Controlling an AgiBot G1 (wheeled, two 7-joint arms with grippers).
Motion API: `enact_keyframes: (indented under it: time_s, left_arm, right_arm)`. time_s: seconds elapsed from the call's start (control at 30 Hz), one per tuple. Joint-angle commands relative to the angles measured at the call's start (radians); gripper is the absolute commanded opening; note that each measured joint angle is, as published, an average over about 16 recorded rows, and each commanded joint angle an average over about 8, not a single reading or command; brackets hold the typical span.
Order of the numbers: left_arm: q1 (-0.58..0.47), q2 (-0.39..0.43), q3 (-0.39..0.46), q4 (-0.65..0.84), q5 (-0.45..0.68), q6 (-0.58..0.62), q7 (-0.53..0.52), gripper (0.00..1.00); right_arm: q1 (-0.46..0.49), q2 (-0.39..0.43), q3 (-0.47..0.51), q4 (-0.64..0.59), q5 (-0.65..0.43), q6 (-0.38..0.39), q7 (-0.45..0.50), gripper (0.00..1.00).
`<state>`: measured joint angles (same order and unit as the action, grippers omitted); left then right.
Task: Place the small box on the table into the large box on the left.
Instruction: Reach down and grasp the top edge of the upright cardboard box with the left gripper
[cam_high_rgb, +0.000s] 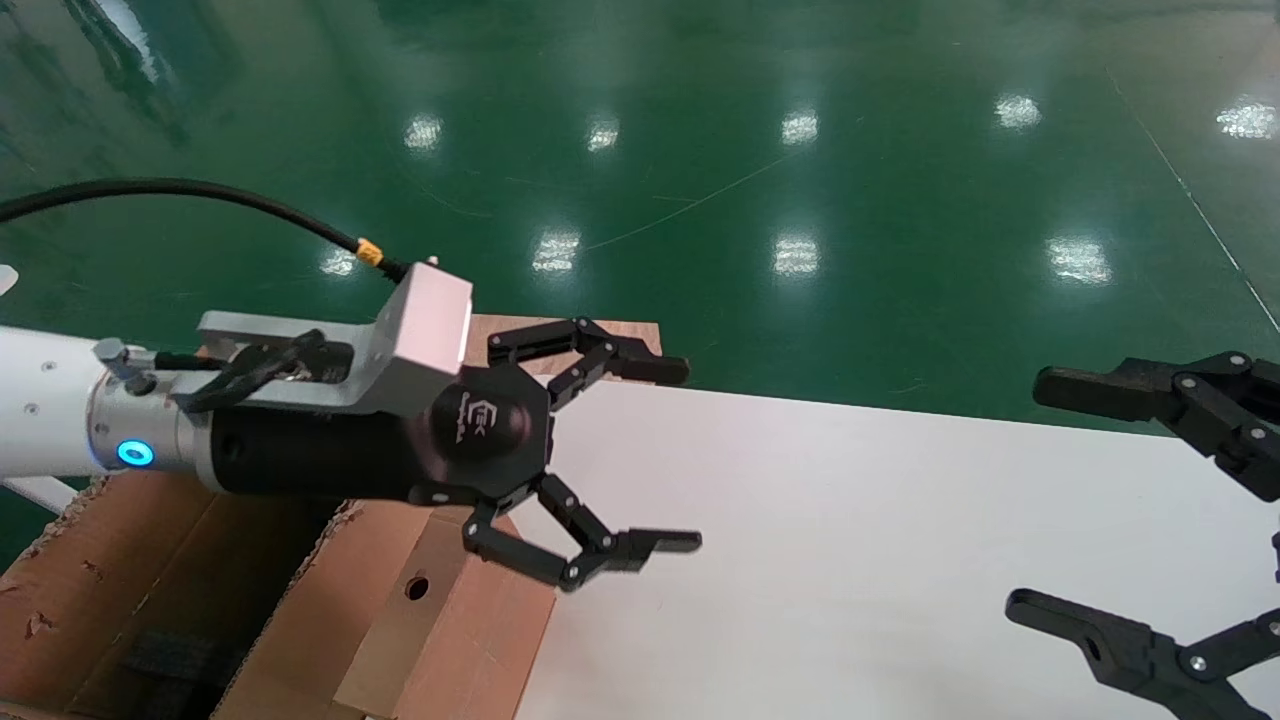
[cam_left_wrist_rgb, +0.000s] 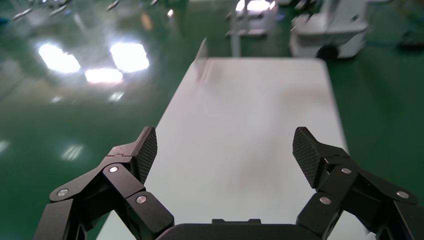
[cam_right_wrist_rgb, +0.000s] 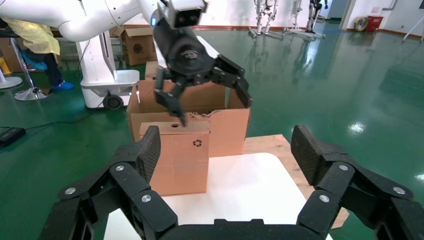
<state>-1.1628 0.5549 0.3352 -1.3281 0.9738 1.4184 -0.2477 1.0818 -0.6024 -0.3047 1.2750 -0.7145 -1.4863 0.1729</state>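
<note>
We see the table (cam_high_rgb: 900, 560) filling the lower right of the head view, the large box (cam_high_rgb: 120, 600) at lower left. The small box (cam_high_rgb: 440, 620) stands on the table's left edge, touching that carton. Our left gripper (cam_high_rgb: 670, 455) hangs spread above it, empty; our right gripper (cam_high_rgb: 1050, 500) spreads at far right.

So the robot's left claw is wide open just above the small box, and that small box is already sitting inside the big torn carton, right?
Not quite. The left gripper is open above the small box, but that box still stands on the table, just outside the large box, against its front wall. The right wrist view shows it plainly.
</note>
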Motion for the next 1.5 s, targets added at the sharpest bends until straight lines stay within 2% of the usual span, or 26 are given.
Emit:
enact_keyframes:
  time_s: [0.03,0.3,0.43,0.63,0.77,1.03,1.27,1.4,1.5]
  left_arm:
    - [-0.014,-0.008,0.009,-0.007,0.042,-0.019,-0.011,1.00]
    - [-0.152,-0.022,0.065,-0.013,0.241,-0.052,-0.161,1.00]
    - [-0.178,-0.020,0.071,-0.014,0.271,-0.056,-0.182,1.00]
    - [-0.165,-0.017,0.070,-0.007,0.253,-0.052,-0.171,1.00]
    - [-0.197,-0.001,0.097,-0.008,0.310,-0.053,-0.239,1.00]
    - [-0.408,0.137,0.233,-0.025,0.547,0.040,-0.539,1.00]
    - [-0.575,0.221,0.400,-0.024,0.674,0.157,-0.760,1.00]
    - [-0.629,0.233,0.504,-0.024,0.713,0.169,-0.845,1.00]
    - [-0.652,0.235,0.551,-0.024,0.724,0.172,-0.872,1.00]
  right_arm:
    - [0.000,0.000,0.000,0.000,0.000,0.000,0.000,0.00]
    - [0.000,0.000,0.000,0.000,0.000,0.000,0.000,0.00]
    - [0.000,0.000,0.000,0.000,0.000,0.000,0.000,0.00]
    - [0.000,0.000,0.000,0.000,0.000,0.000,0.000,0.00]
    - [0.000,0.000,0.000,-0.001,0.000,0.000,0.000,0.00]
    - [0.000,0.000,-0.001,-0.001,0.000,0.000,-0.001,0.00]
    - [0.000,0.000,-0.001,-0.001,0.000,0.000,-0.001,0.00]
    - [0.000,0.000,-0.001,-0.001,0.000,0.001,-0.001,0.00]
    - [0.000,0.000,-0.001,-0.001,0.000,0.001,-0.001,0.00]
